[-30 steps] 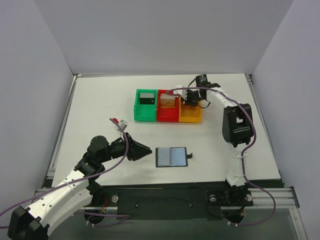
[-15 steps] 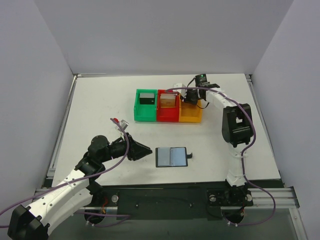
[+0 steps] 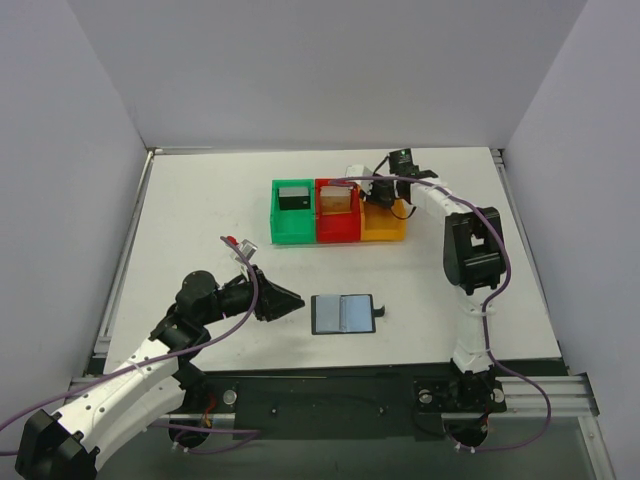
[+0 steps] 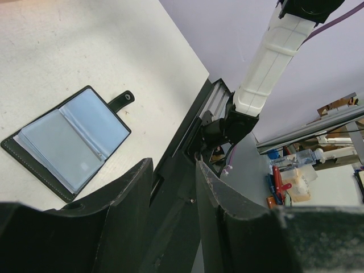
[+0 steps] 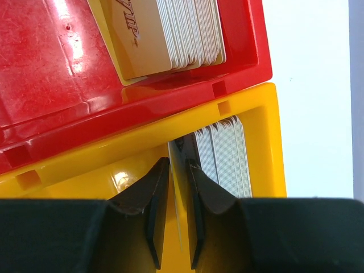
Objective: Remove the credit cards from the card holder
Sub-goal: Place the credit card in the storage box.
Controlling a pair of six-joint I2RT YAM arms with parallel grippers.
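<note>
Left gripper (image 4: 173, 165) gapes empty; right gripper (image 5: 177, 164) straddles a card (image 5: 178, 227), edge-on, in the yellow bin (image 5: 250, 108) — pinching or loose, can't tell.

card holder (image 3: 343, 313): open table (image 3: 200, 200) on far, near and right sides; left gripper (image 3: 297, 300) just beside left edge.
orange bin (image 3: 385, 237): right gripper (image 3: 378, 195) inside, card stack (image 5: 224, 153) close beside.

Right wrist view: red bin (image 5: 45, 57) and its card stack (image 5: 170, 34) run off the top edge, and the print on the top card is cut to a few letters. A thin pale card (image 5: 177, 216) stands edge-on between the right hand's (image 5: 177, 165) fingers in the yellow bin (image 5: 267, 142). Pinched or loose, cannot tell.
Top view: dark item (image 3: 293, 195) in green bin (image 3: 275, 215), too small to identify.
Left wrist view: card holder (image 4: 62, 142) sleeves glare pale, contents unreadable.
</note>
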